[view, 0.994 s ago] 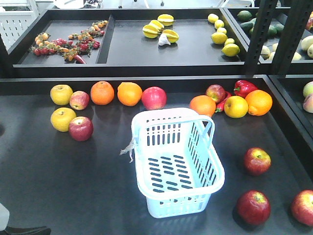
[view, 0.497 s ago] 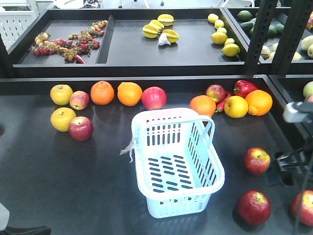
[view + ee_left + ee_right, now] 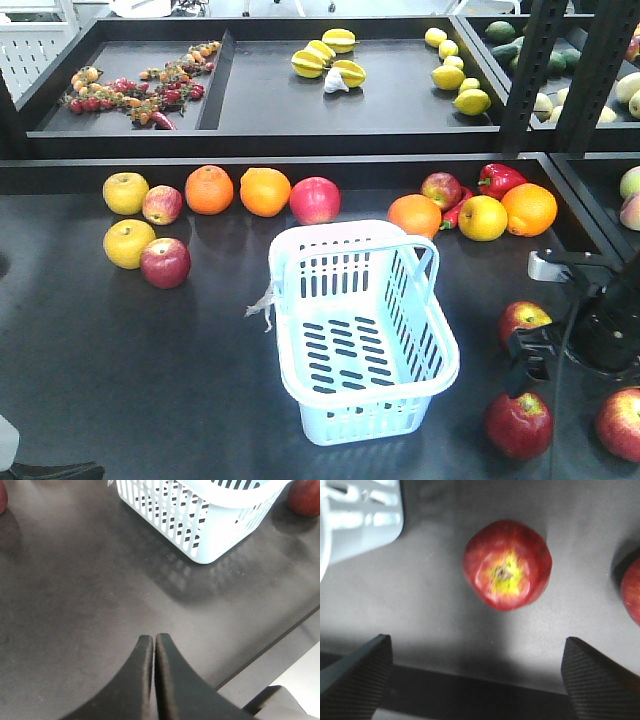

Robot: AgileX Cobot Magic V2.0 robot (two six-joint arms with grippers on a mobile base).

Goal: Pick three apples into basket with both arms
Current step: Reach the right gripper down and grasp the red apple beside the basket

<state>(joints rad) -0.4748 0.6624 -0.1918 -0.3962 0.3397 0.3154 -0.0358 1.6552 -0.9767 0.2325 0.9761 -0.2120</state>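
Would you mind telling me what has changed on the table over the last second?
The right arm has swung in from the right edge and moved leftward; its open right gripper now hovers above one apple, holding nothing. The basket, still empty, and the other fruit have not moved.

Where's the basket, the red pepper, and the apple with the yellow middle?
basket (image 3: 365, 422), front view, on its near wall.
red pepper (image 3: 497, 180), front view, on its shiny body.
apple with the yellow middle (image 3: 507, 565), right wrist view, near its stem.
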